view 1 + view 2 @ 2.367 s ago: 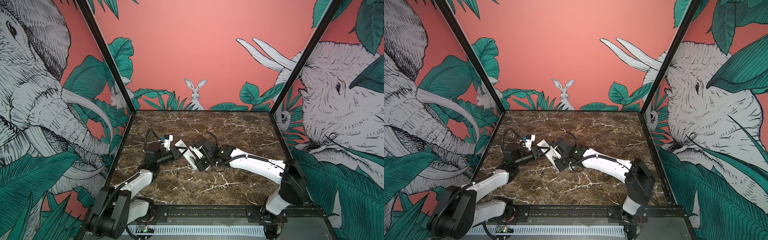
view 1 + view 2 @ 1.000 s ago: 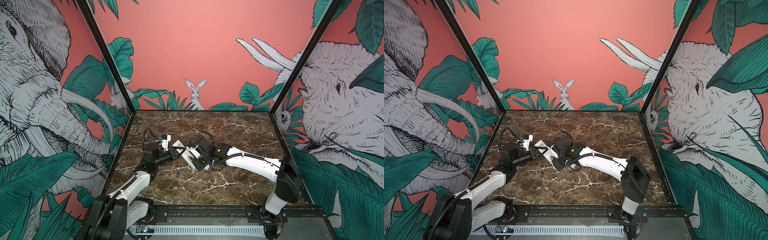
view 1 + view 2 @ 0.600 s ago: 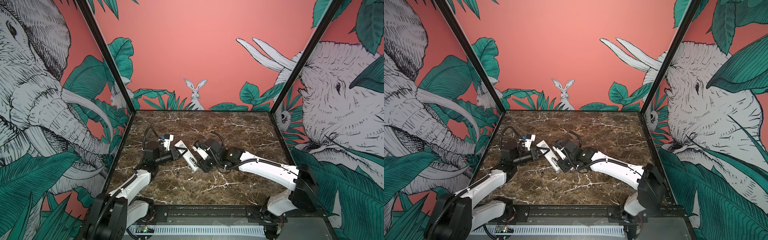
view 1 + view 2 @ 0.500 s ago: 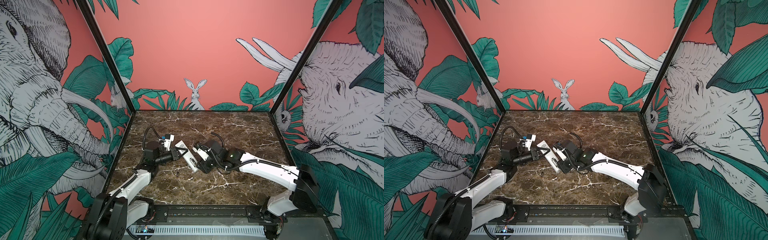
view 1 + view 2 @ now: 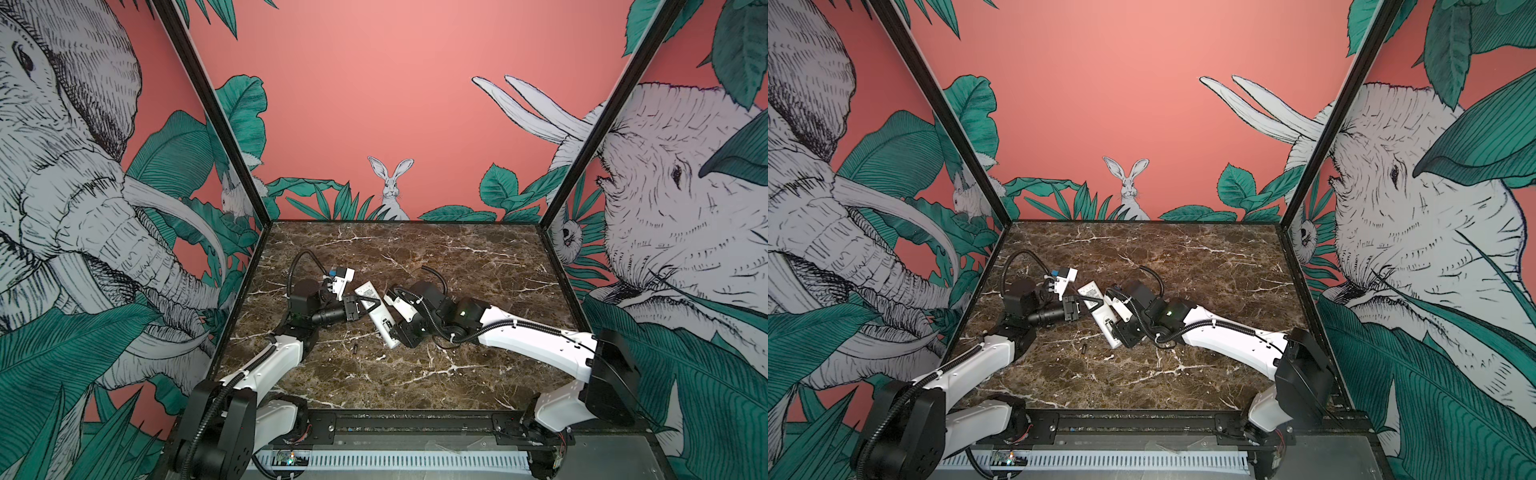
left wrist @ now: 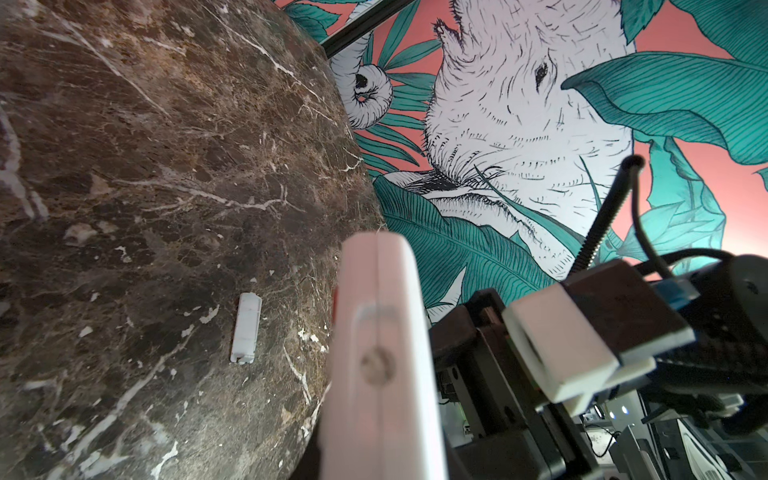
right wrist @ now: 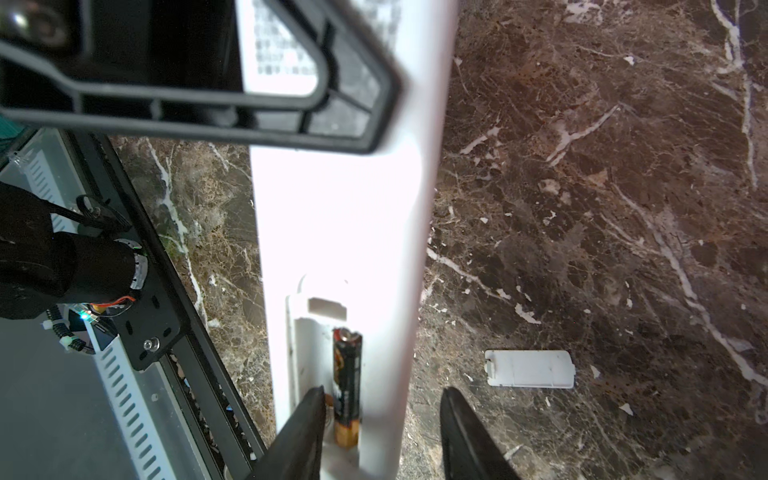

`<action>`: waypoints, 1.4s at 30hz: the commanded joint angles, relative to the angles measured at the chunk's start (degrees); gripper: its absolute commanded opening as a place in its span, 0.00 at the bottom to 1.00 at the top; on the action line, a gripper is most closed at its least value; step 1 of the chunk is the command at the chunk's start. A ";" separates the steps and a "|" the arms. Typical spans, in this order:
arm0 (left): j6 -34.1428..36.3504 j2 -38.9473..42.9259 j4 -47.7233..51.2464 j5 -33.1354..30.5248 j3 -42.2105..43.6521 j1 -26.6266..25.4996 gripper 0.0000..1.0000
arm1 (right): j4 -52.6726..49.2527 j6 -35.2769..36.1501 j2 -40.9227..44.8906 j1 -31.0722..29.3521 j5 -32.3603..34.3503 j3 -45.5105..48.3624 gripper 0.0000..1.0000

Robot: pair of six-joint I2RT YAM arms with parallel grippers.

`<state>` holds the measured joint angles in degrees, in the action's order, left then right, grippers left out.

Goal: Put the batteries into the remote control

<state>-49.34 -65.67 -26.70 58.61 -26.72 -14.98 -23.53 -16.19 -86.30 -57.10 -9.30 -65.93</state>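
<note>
Step in hand: second battery insert; the first one looks seated. Clamped shut on the label end of the remote control (image 5: 377, 318) is the left hand (image 5: 365, 305), holding it back-side up and slanted over the bench (image 5: 457, 270), centre-left in both top views; can't tell if its low end touches the bench. Right wrist view shows the compartment open at the end away from that grip, with one battery (image 7: 347, 384) in one slot, gold end toward the remote's tip, and the slot beside it empty. At that tip the right hand (image 7: 382, 392) has its fingers spread, one finger (image 7: 303, 432) over the empty slot, the other off the remote's edge, gripping nothing. On the bench near the remote's low end lies a dark stick (image 5: 355, 347), probably the second battery, too small to be sure. Flat on the bench, apart from the remote, is the battery cover (image 7: 530, 369). Next move, my read: right hand drops to the bench battery, pinches it across its width, carries it to the empty slot, likely flipped against the seated one, and presses it in while the left hand keeps the remote steady. Cover goes on after.
</note>
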 commanded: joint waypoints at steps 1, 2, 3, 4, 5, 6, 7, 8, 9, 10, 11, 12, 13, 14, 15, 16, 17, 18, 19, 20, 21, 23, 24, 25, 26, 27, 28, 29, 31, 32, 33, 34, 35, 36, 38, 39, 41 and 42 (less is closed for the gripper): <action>1.37 2.32 1.16 2.76 -2.33 -0.22 0.00 | 1.79 0.28 0.26 0.83 -0.74 0.69 0.38; 1.68 2.59 1.81 2.87 -2.50 -0.26 0.00 | 1.98 0.28 0.17 0.88 -0.95 0.83 0.36; 2.04 2.84 2.42 3.00 -2.63 -0.22 0.00 | 2.24 0.35 0.17 0.99 -1.43 0.97 0.33; 2.13 2.99 2.74 3.09 -2.73 -0.23 0.00 | 2.43 0.29 0.17 1.03 -1.87 1.05 0.30; 2.22 3.08 2.84 3.10 -2.77 -0.23 0.00 | 2.65 0.33 0.08 1.20 -2.19 1.07 0.28; 2.14 3.16 2.88 3.13 -2.78 -0.27 0.00 | 2.76 0.36 -0.01 1.24 -2.53 1.06 0.26; 2.08 3.18 2.84 3.10 -2.72 -0.25 0.00 | 2.86 0.49 -0.18 1.28 -2.89 1.06 0.24; 2.08 3.01 2.79 3.09 -2.80 -0.22 0.00 | 2.86 0.53 -0.30 1.25 -3.12 1.11 0.22; 2.06 2.94 2.79 3.14 -2.79 -0.23 0.00 | 2.85 0.58 -0.42 1.36 -3.36 1.12 0.20; 2.06 2.87 2.79 3.11 -2.84 -0.22 0.00 | 2.85 0.63 -0.56 1.35 -3.51 1.07 0.18; 2.06 2.81 2.79 3.10 -2.90 -0.23 0.00 | 2.91 0.63 -0.61 1.32 -3.60 1.07 0.16; 2.13 2.69 2.79 3.14 -2.99 -0.22 0.00 | 2.96 0.74 -0.75 1.46 -3.71 1.07 0.15; 2.20 2.66 2.95 3.18 -3.12 -0.25 0.00 | 3.03 0.72 -0.72 1.44 -3.98 1.02 0.14; 2.30 2.58 3.09 3.20 -3.30 -0.31 0.00 | 3.01 0.76 -0.83 1.47 -4.13 1.12 0.13; 2.40 2.51 3.27 3.27 -3.40 -0.23 0.00 | 3.14 0.89 -0.90 1.51 -4.13 1.11 0.13; 2.68 2.55 3.59 3.32 -3.42 -0.20 0.00 | 3.08 0.81 -0.97 1.55 -4.22 0.98 0.12; 2.92 2.48 4.07 3.22 -3.60 -0.21 0.00 | 3.12 0.96 -1.10 1.51 -4.36 0.90 0.11; 3.19 2.49 4.51 3.11 -3.69 -0.22 0.00 | 3.10 0.99 -1.26 1.58 -4.46 0.90 0.10; 3.55 2.56 5.08 3.04 -3.86 -0.17 0.00 | 3.09 1.07 -1.37 1.63 -4.55 0.78 0.10; 3.91 2.58 5.72 2.85 -4.00 -0.22 0.00 | 3.09 1.07 -1.50 1.63 -4.68 0.63 0.11; 4.38 2.61 6.38 2.75 -4.19 -0.22 0.00 | 3.05 1.07 -1.59 1.61 -4.76 0.52 0.14; 6.33 2.85 9.63 1.85 -5.03 -0.22 0.00 | 3.33 1.09 -1.54 1.64 -4.64 0.23 0.29; 8.01 3.15 12.15 0.91 -5.83 -0.15 0.00 | 3.38 1.15 -1.47 1.62 -4.67 0.04 0.36; 10.78 3.63 16.52 -0.65 -6.96 -0.06 0.00 | 3.47 1.17 -1.34 1.55 -4.83 -0.07 0.41; 14.33 4.50 22.16 -2.89 -8.40 0.24 0.00 | 3.65 1.18 -1.07 1.55 -4.81 -0.14 0.45; 17.64 5.28 27.24 -5.73 -9.86 0.42 0.00 | 3.96 1.16 -0.79 1.48 -4.88 -0.08 0.46; 21.49 6.22 33.80 -9.95 -11.58 0.69 0.00 | 4.46 0.88 -0.41 1.31 -5.06 0.15 0.47; 25.19 6.99 39.83 -14.45 -13.50 1.07 0.00 | 5.05 0.52 -0.17 1.12 -5.09 0.34 0.49; 29.99 7.83 48.67 -22.28 -16.39 1.79 0.00 | 5.92 -0.07 0.04 0.48 -5.08 0.80 0.51; 32.02 8.12 52.34 -26.26 -17.89 2.20 0.00 | 6.22 -0.40 -0.27 0.18 -4.93 0.96 0.51; 33.43 8.34 54.70 -28.84 -18.78 2.52 0.00 | 6.46 -0.90 -0.58 -0.18 -4.89 0.98 0.51; 35.11 8.64 57.45 -31.62 -20.19 2.80 0.00 | 6.86 -1.42 -1.11 -0.58 -4.69 0.96 0.51; 36.98 8.87 59.84 -34.37 -21.46 2.98 0.00 | 7.29 -2.16 -1.67 -1.18 -4.05 0.91 0.51; 38.58 9.19 62.02 -37.01 -22.67 2.94 0.00 | 7.86 -2.84 -2.11 -1.77 -3.51 0.90 0.51; 41.11 10.20 65.05 -42.92 -24.09 2.95 0.00 | 8.76 -6.21 -4.14 -2.55 -2.33 0.43 0.52; 41.78 10.63 65.94 -45.03 -24.37 2.94 0.00 | 9.24 -7.43 -4.90 -2.92 -2.69 -0.03 0.52; 43.23 11.93 66.62 -48.58 -24.02 2.94 0.00 | 9.51 -10.66 -8.74 -4.11 -1.26 -1.30 0.52; 43.80 12.43 66.96 -50.44 -23.93 2.96 0.00 | 10.07 -11.90 -9.93 -4.80 -0.90 -1.68 0.52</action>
<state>-11.40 -55.48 33.54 18.06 -49.47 -12.27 -15.97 -22.46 -92.44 -60.36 -12.43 -66.43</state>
